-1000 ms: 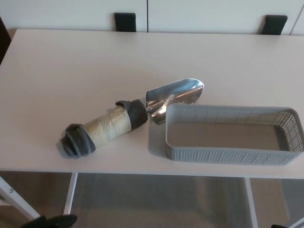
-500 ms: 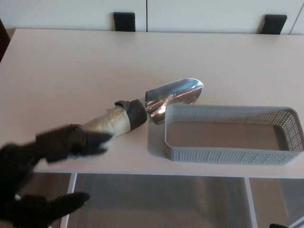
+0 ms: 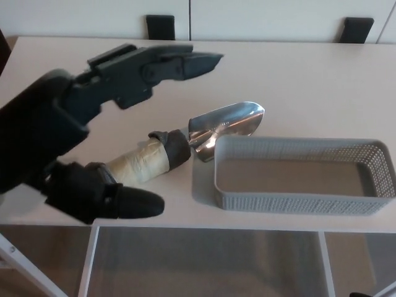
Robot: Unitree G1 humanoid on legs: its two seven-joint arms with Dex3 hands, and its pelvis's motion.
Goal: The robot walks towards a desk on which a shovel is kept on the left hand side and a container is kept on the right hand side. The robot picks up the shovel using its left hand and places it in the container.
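One black left hand (image 3: 74, 136) reaches in nearest the camera, thumb low and fingers (image 3: 161, 62) high, spread wide and holding nothing, straddling the handle end of one shovel (image 3: 185, 143). One grey container (image 3: 303, 174) sits by the desk's (image 3: 309, 80) front edge; the shovel lies just beside its left end, long axis slanting, silver blade pointing up-right. Beyond the container the desktop lies bare.

A pale table (image 3: 322, 80) fills most of the view. Beyond its far edge stands a white wall (image 3: 266, 12), with two dark blocks against it, one toward the left (image 3: 160, 27), one toward the right (image 3: 359, 30). Under the table's near edge show white legs (image 3: 91, 260) and a grey floor (image 3: 210, 266).
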